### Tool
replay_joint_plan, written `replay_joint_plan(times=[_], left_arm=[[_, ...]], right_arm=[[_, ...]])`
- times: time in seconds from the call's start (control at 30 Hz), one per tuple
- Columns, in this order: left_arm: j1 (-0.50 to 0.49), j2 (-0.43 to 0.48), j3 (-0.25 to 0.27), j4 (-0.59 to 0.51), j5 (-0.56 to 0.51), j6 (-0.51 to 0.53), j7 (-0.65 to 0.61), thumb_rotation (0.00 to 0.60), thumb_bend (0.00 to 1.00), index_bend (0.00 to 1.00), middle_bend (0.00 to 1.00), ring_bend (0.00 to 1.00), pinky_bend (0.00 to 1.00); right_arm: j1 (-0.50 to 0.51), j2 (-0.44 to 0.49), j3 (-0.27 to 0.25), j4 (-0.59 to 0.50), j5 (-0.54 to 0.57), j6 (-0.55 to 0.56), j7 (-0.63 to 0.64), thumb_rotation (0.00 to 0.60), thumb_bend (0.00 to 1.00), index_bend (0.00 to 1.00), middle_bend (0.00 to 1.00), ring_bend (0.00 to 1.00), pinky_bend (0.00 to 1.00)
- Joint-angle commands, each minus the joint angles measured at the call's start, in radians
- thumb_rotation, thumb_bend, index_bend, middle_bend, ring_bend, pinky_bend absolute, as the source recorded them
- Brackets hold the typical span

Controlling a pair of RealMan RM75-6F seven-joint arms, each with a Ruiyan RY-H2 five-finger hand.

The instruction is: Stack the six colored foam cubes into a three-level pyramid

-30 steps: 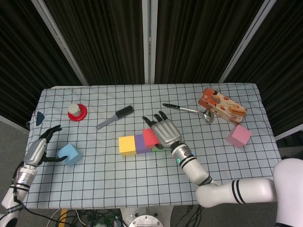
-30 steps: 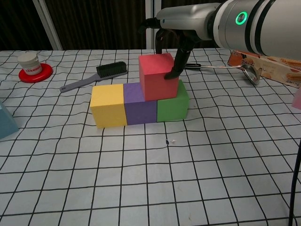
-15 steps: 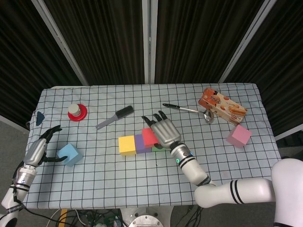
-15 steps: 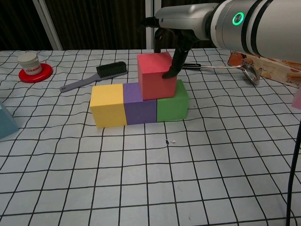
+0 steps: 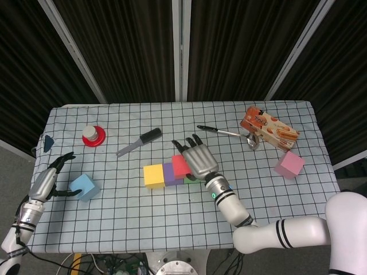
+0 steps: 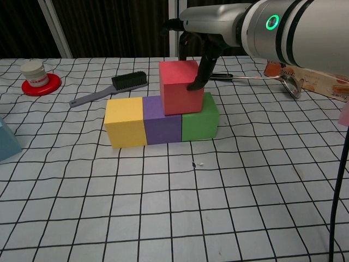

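Note:
A yellow cube (image 6: 125, 122), a purple cube (image 6: 161, 121) and a green cube (image 6: 200, 120) form a row at mid-table. On top sits a red cube (image 6: 181, 87), straddling the purple and green ones. My right hand (image 5: 198, 158) is spread over the red cube, and its fingers (image 6: 199, 65) hold it at the front and the back. A blue cube (image 5: 84, 187) lies at the left front, with my left hand (image 5: 49, 182) open just beside it. A pink cube (image 5: 289, 164) sits far right.
A black brush (image 5: 140, 141) and a white jar on a red lid (image 5: 92, 135) lie behind the row to the left. A spoon (image 5: 229, 133) and a snack box (image 5: 268, 128) are at the back right. The table's left edge is near my left hand.
My right hand has shifted the red cube slightly to the left on top of the row. The left hand and the other cubes have stayed put.

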Motion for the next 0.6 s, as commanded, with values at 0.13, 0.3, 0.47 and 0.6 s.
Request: replay_joint_plan(times=[0.13,0.3,0.47,0.6], left_arm=[[-0.001,0.002,0.001,0.001,0.001,-0.001,-0.003,0.600,0.02,0.06,0.12,0.06,0.12],[-0.001,0.002,0.002,0.002,0.001,-0.002,-0.005,0.600,0.02,0.06,0.12,0.06,0.12],[-0.002,0.002,0.003,0.003,0.004,-0.001,-0.011,0.600,0.02,0.06,0.12,0.06,0.12],[-0.001,0.003,0.005,0.004,0.005,-0.001,-0.015,0.600,0.02,0.06,0.12,0.06,0.12]], right_arm=[[0.001,-0.006,0.002,-0.002,0.008,0.002,-0.007,0.600,0.21,0.00,0.53,0.09,0.00],[0.004,-0.004,0.006,-0.006,0.014,0.001,-0.015,0.600,0.21,0.00,0.53,0.09,0.00],[0.004,-0.011,0.007,-0.007,0.018,0.008,-0.020,0.600,0.21,0.00,0.53,0.09,0.00],[0.005,-0.015,0.007,-0.008,0.020,0.015,-0.028,0.600,0.21,0.00,0.53,0.09,0.00]])
